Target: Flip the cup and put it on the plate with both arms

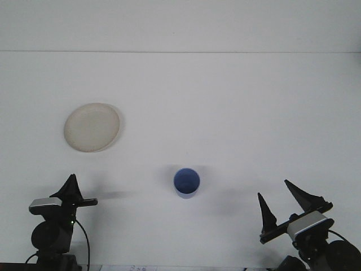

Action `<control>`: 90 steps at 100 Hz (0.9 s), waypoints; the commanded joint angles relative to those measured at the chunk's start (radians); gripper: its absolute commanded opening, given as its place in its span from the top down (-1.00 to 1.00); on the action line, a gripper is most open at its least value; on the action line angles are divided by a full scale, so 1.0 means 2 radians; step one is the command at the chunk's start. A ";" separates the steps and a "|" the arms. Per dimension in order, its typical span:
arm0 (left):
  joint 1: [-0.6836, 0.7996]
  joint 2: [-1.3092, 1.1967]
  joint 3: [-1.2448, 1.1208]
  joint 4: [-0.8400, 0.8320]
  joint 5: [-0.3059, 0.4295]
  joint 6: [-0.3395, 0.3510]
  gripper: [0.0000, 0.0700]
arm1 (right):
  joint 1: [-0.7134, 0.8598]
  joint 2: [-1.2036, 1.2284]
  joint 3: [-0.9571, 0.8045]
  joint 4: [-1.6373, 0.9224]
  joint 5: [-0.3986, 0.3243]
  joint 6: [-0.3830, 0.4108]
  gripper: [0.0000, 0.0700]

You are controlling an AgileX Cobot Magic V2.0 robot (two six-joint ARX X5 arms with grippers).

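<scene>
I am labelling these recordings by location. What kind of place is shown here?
Probably a robot test bench: a bare white table holding only a blue cup and a plate, with two robot arms at its near edge.

Matt white table (225,101); blue cup (186,183) (plastic-looking, smooth); cream plate (92,127), dull.

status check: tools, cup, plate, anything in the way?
Right tool open, empty, near edge. Left tool empty, near edge. Blue cup mouth-up, untouched, mid-table. Plate bare, far left. Nothing between cup and plate.

cup (186,182): upright, centre
plate (92,127): 10 o'clock of cup
left gripper (72,189): 7 o'clock
right gripper (282,203): 5 o'clock, fingers apart
</scene>
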 commanded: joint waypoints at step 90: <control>-0.009 0.320 0.453 -0.183 0.138 0.009 -0.79 | 0.004 0.002 0.004 0.003 0.001 0.005 -0.51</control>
